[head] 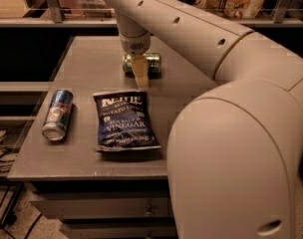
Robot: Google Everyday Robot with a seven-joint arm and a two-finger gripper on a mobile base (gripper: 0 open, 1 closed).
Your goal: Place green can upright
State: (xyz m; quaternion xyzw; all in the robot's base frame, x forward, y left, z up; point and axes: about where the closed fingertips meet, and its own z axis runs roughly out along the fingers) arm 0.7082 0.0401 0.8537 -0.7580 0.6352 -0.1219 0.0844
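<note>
The green can point(152, 63) lies on its side at the back middle of the grey table point(91, 59), with its long axis running left to right. My gripper point(140, 81) hangs down from the wrist right in front of the can. It covers the can's middle, and its tip reaches just short of the chip bag's top edge. I cannot tell whether the gripper touches the can. My large pale arm fills the right side of the view.
A dark blue vinegar chip bag point(123, 120) lies flat in the middle of the table. A blue-and-white can point(58, 114) lies on its side near the left edge. A shelf rail point(67, 21) runs behind the table. Drawers sit below the front edge.
</note>
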